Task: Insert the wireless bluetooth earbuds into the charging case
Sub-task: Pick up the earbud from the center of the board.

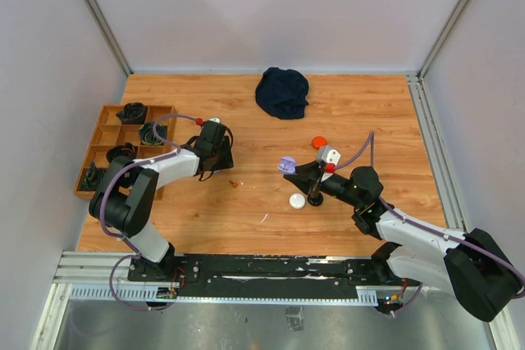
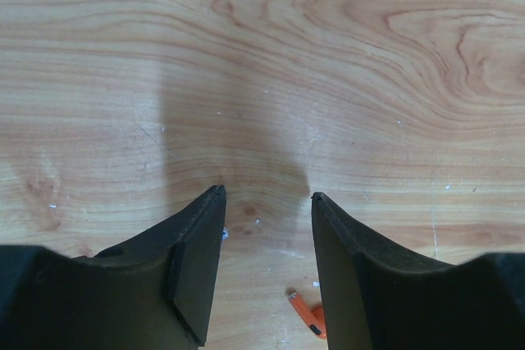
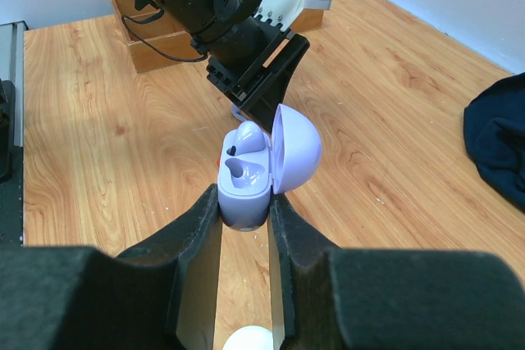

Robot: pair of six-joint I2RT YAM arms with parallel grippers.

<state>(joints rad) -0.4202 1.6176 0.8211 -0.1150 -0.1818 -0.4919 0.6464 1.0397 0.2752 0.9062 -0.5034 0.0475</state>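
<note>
Spanning the whole top view, the wooden desk point(image 1: 344, 112) carries everything, and the open purple charging case point(image 3: 295, 149) near its middle serves as the reference. Well to the left of that case, a wooden tray point(image 1: 98, 133) with compartments sits at the desk's edge. A dark cloth point(image 1: 282, 92) lies bunched beyond the case, toward the far wall. The right tool point(image 3: 244, 206) pinches the case's lower half from both sides and holds it with the lid swung open to one side. The left tool point(image 2: 267, 194) hangs to the left of the case with its fingers spread and an orange earbud partly in view between them. A white round case point(image 1: 297, 200) rests just on the near side of the purple case, and an orange round piece point(image 1: 319, 142) lies just beyond it to the right. One purple earbud sits in its well inside the case; the other well is empty. The orange earbud point(image 2: 308, 315) lies loose on the desk to the case's left, close under the left tool.
</note>
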